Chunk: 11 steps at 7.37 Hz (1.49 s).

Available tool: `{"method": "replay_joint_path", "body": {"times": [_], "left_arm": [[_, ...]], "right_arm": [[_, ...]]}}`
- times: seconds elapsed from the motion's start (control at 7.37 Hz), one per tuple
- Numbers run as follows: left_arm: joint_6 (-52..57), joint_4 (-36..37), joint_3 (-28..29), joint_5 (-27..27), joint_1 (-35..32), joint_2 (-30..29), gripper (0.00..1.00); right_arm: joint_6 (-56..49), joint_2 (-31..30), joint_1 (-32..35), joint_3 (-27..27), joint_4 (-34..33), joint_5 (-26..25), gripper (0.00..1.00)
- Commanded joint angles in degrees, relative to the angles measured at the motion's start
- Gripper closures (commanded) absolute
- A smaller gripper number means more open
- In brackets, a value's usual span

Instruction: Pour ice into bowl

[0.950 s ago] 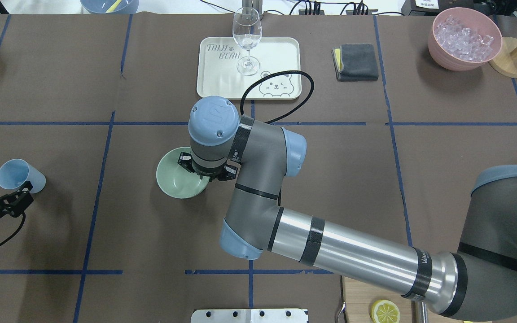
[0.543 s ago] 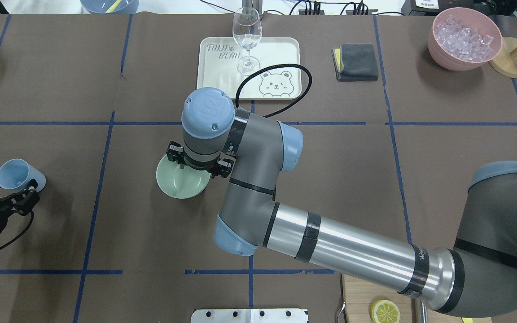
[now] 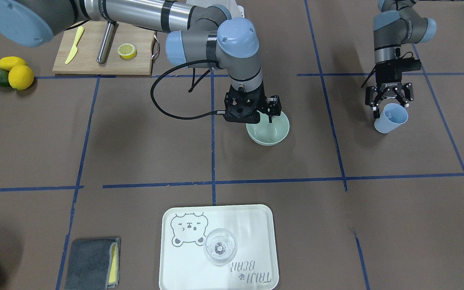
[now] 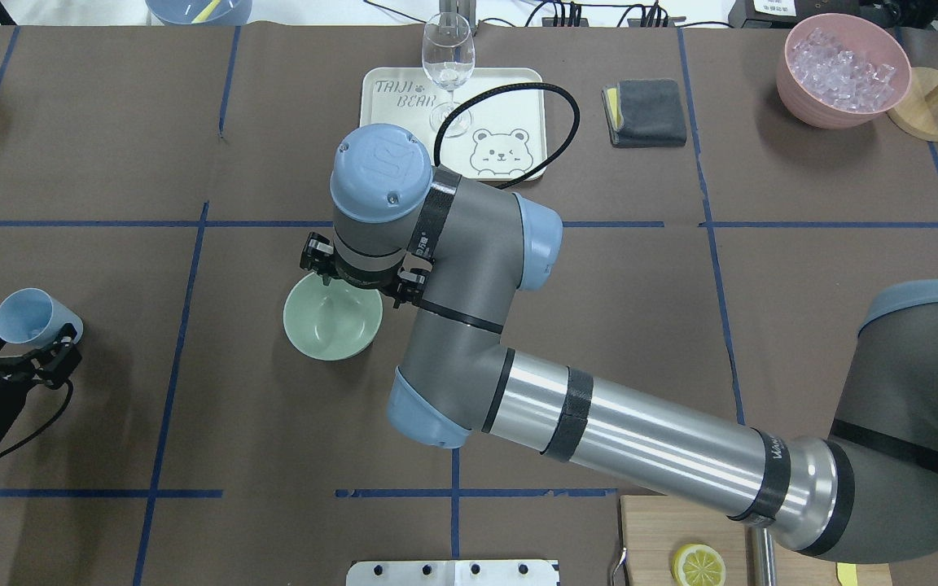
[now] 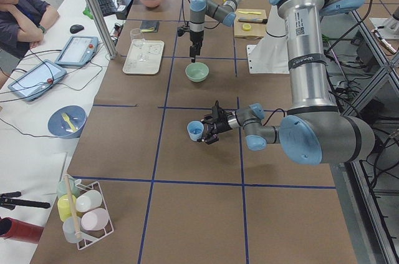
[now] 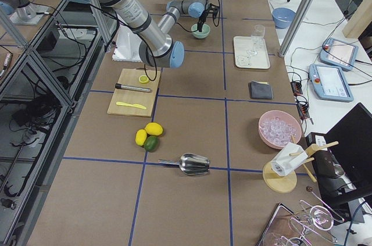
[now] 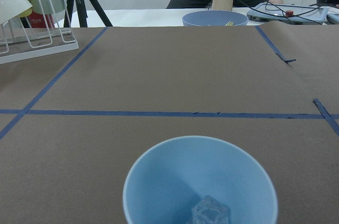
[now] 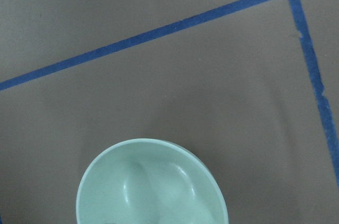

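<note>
The pale sage-green bowl stands on the table and looks empty in the right wrist view. My right gripper hangs over the bowl's rim on the robot's side, jaws apart, holding nothing. In the overhead view my own wrist hides its fingers. My left gripper is open at the blue cup, which stands on the table at the left. One clear ice cube lies inside the cup.
A pink container of clear pieces stands far right. A white tray with a stemmed glass lies beyond the bowl, a grey cloth beside it. A cutting board with a lemon half lies near the robot's base.
My right gripper has moved from over the bowl's inside toward its far rim in the overhead view; the bowl stayed put. My left gripper shifted slightly.
</note>
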Motion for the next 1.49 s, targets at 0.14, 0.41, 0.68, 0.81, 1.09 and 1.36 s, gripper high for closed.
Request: {"method": "replay_joint_path", "body": {"times": [0.14,0.41,0.68,0.81,1.09,1.36], "left_arm": [[0.09,-0.16,0.87,0.03,0.01,-1.66,0.03],[0.35,-0.16,1.39,-0.06,0.01,-1.75,0.08],[0.61,-0.42,1.48,-0.23,0.01,-1.75,0.10],[0.79,-0.59,1.57,-0.41,0.01,-1.84,0.11],[1.92,-0.68,1.66,-0.67,-0.08,-1.84,0.12],[2.11,-0.68,2.19,-0.67,-0.08,-1.84,0.12]], "right_arm": [[-0.45,-2.09,1.36,3.80,-4.92,0.33,0.00],[-0.54,-5.08,1.62,7.66,-4.92,0.33,0.00],[-1.59,-5.52,2.06,7.77,-4.92,0.33,0.00],[-1.68,-5.87,2.15,7.85,-4.92,0.33,0.00],[-1.77,-9.45,2.42,11.60,-5.01,0.42,0.00],[-6.84,-16.40,2.86,20.82,-9.63,0.42,0.00]]}}
